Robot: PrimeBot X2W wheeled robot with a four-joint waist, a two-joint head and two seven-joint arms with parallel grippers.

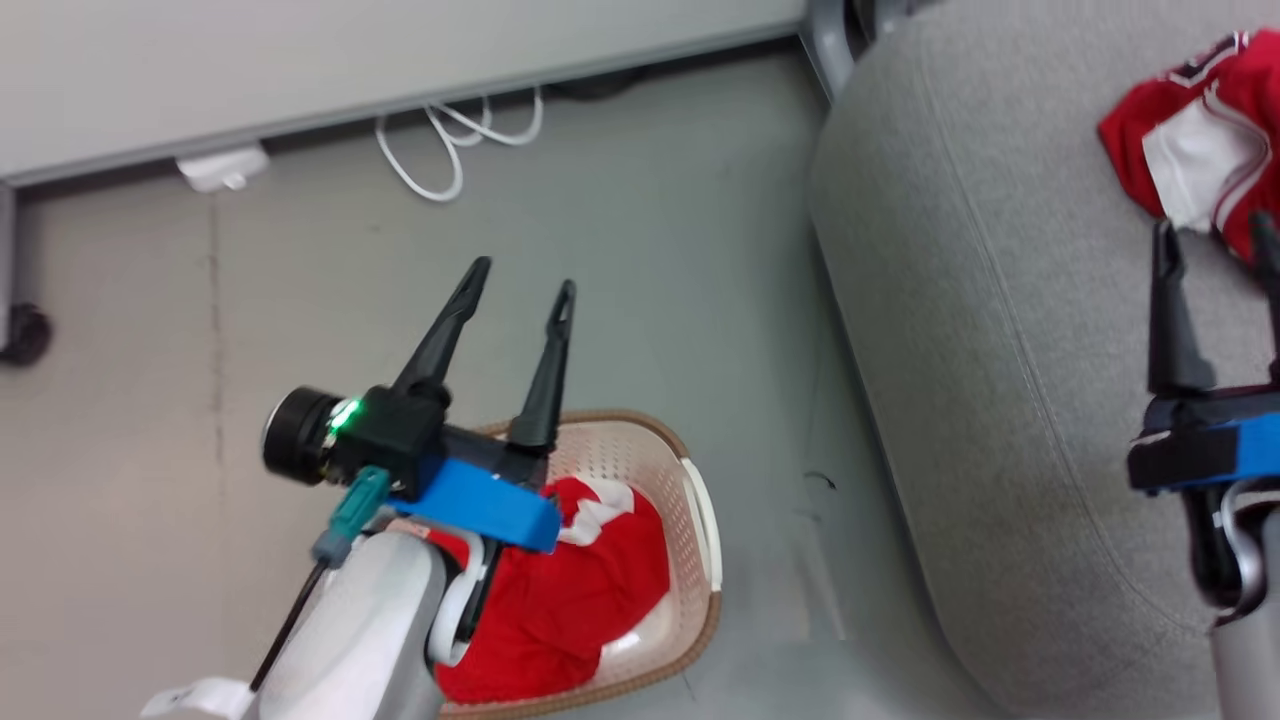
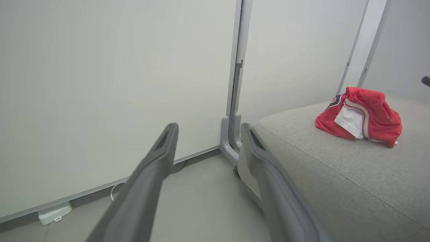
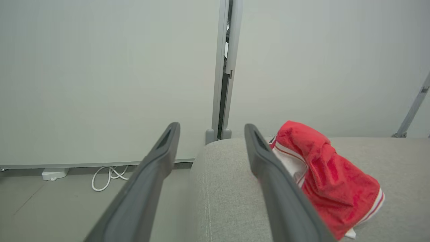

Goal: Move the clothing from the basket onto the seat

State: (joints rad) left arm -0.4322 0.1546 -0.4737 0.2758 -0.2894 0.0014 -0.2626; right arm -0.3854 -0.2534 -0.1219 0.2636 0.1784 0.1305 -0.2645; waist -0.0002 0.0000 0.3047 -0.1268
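Grey floor (image 1: 650, 250) carries the basket (image 1: 692, 530) and a white cable (image 1: 440, 150); the seat (image 1: 1000, 350) bears one red jersey (image 1: 1200, 140)

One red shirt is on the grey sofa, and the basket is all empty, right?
Not quite. The basket is not empty: a red jersey lies in it, as the head view shows. The rest is right: the other jersey lies on the grey seat.
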